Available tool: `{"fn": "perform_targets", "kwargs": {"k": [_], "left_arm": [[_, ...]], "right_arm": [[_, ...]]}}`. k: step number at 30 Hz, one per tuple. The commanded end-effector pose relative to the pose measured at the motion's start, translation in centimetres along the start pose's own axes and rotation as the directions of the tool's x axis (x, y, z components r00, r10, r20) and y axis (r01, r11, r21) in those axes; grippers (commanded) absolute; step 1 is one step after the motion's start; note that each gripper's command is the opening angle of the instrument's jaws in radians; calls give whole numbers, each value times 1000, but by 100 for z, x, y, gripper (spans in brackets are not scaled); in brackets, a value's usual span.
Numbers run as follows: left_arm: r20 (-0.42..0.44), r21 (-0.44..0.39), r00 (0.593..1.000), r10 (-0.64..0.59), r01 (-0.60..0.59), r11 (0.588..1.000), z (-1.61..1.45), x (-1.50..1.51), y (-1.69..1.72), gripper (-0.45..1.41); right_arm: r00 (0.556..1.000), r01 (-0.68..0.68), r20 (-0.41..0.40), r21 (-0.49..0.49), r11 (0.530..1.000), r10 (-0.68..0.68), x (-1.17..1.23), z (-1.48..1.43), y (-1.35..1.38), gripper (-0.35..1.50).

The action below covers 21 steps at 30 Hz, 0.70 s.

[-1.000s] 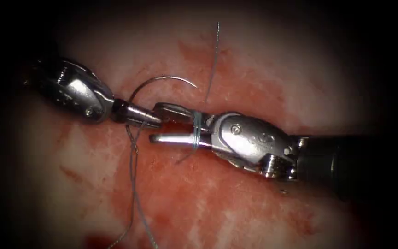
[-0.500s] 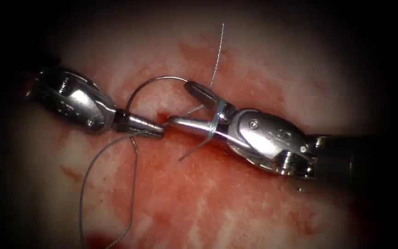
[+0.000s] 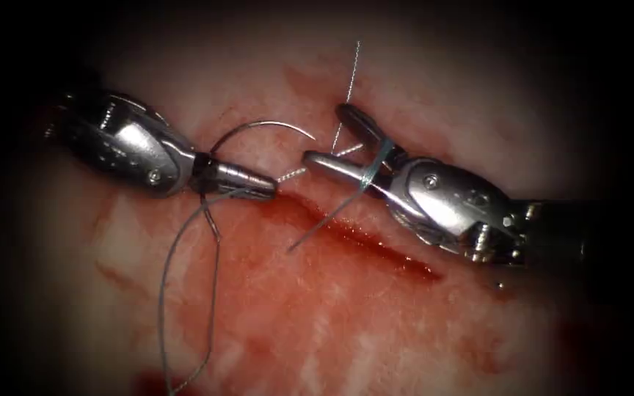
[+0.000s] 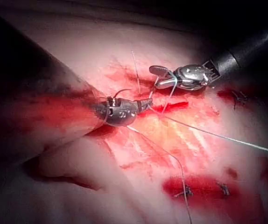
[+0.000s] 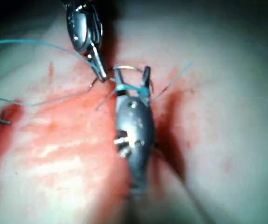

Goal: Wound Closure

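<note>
No text, label, brand, number or sign can be read anywhere in these views. The metal bodies of the two tools carry only screws and reflections, with no legible marking.

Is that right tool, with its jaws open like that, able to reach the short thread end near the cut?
Probably yes. The right tool is open with thread looped round its jaws, and the short end stands free just above. The left tool, shut on the thread, sits aside.
</note>
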Motion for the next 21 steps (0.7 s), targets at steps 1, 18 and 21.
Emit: {"fn": "perform_targets", "kwargs": {"k": [1,18,21], "left_arm": [[6,5,1000,-2,2,1000,11,-6,4,-35],[20,37,1000,-8,7,999,31,-10,-36,-35],[18,36,1000,-7,6,999,37,-13,-38,-35]], "right_arm": [[1000,-4,2,-8,1000,4,-9,6,0,83],[996,-87,29,-84,993,90,-16,14,31,105],[993,-105,39,-94,990,109,-23,20,39,110]]}}
